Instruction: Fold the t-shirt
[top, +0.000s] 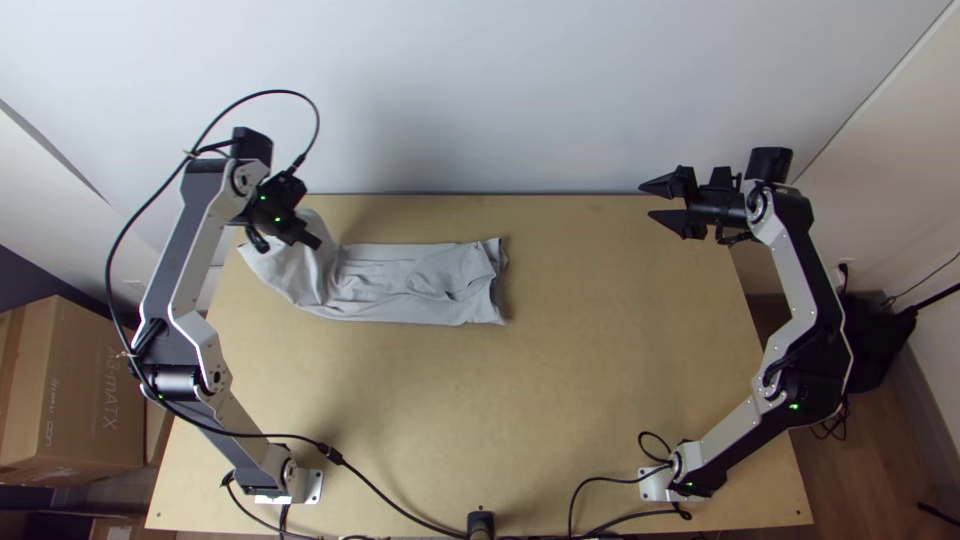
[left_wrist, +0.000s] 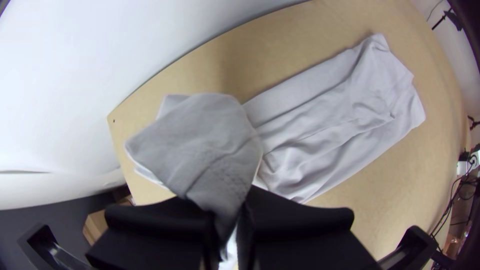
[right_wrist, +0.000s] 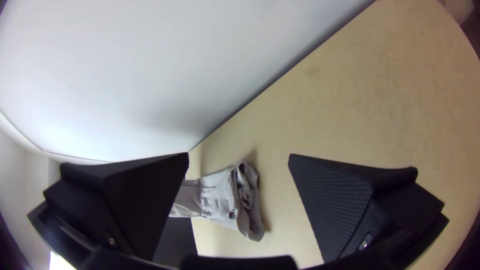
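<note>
T-shirt (top: 420, 285), pale grey, lies as a long, wrinkled strip across the far left part of the wooden table (top: 560, 400) in the top view, its left end bunched and raised at the left gripper (top: 312, 241). The right gripper (top: 655, 202) stands well apart from it, fingers spread. Print marks the cardboard box (top: 75, 400). In the left wrist view, the left gripper (left_wrist: 229, 212) clenches cloth, part bulging above the fingers. In the right wrist view, the right gripper (right_wrist: 239, 156) is wide apart, grasping nothing.
</note>
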